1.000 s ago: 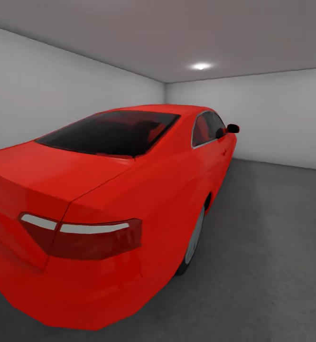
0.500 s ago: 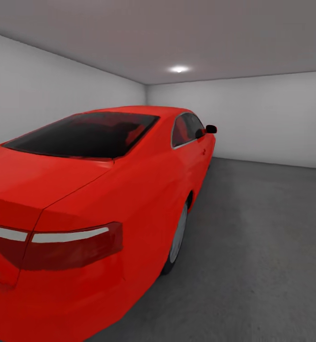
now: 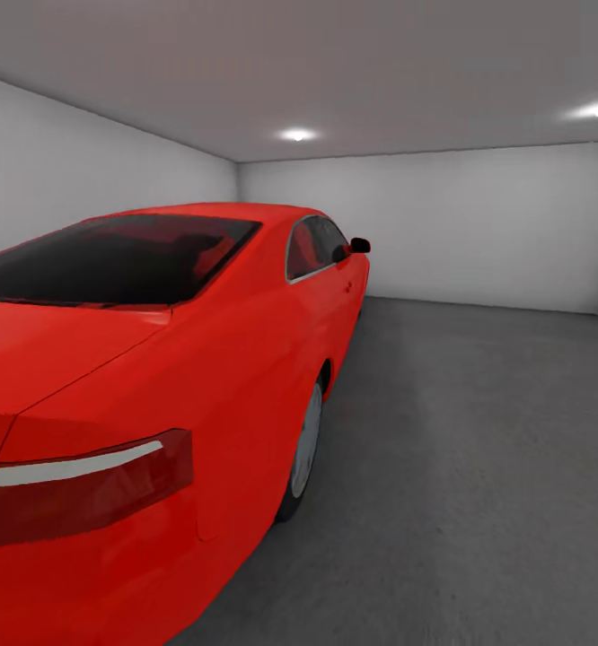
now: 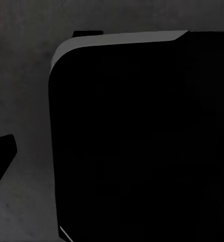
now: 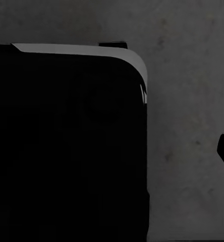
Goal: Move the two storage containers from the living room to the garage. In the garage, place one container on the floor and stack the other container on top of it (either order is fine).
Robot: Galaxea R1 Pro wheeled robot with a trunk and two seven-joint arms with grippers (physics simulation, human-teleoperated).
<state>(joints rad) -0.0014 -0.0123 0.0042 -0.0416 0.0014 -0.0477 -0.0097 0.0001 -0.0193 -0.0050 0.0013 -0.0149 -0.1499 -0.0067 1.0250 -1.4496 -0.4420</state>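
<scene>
Red car [image 3: 155, 359] fills nine o'clock; steer toward bare grey floor [image 3: 479, 431] at three; pincer state cannot be told.

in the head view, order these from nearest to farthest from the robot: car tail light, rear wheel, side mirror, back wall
No gripper shows in the head view, so this is ranked from the camera.
1. tail light, low left, closest
2. rear wheel, car's right side
3. side mirror, further up the car
4. back wall, far end of the garage
</scene>
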